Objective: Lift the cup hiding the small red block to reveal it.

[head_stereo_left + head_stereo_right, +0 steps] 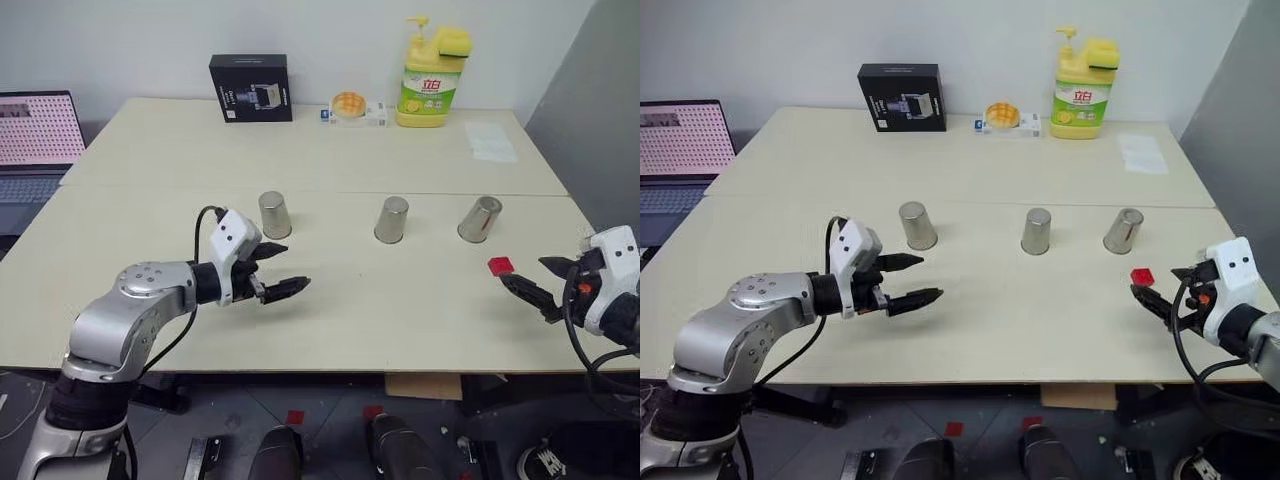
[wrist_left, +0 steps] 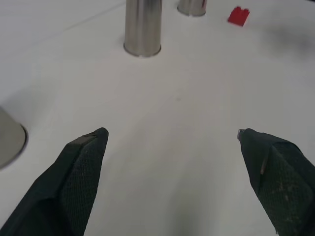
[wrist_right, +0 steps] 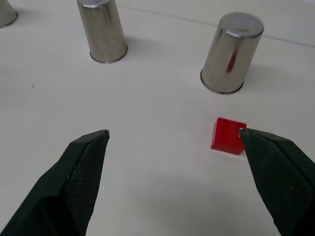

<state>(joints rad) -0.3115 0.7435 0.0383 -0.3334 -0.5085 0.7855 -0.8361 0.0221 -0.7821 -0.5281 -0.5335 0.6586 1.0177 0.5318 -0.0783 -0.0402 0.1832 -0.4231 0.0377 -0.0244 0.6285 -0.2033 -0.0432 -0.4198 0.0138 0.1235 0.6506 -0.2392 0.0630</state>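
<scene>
Pale table (image 1: 330,300), left gripper (image 1: 280,270) jaws wide, empty, near the left cup, right gripper (image 1: 530,285) jaws wide, empty, at the right edge, three upturned cups in a row, right cup (image 1: 480,219) upside down, red block (image 1: 500,265) bare on the table just near of it.

Three cups stand upside down in a row across the table (image 1: 330,310): the left cup (image 1: 274,214), the middle cup (image 1: 391,219) and the right cup (image 1: 480,219). The block (image 1: 500,266) lies uncovered in front of the right cup, slightly to its right. Behind them, along the table's far edge, stand a box (image 1: 250,88) and a bottle (image 1: 429,80).
</scene>
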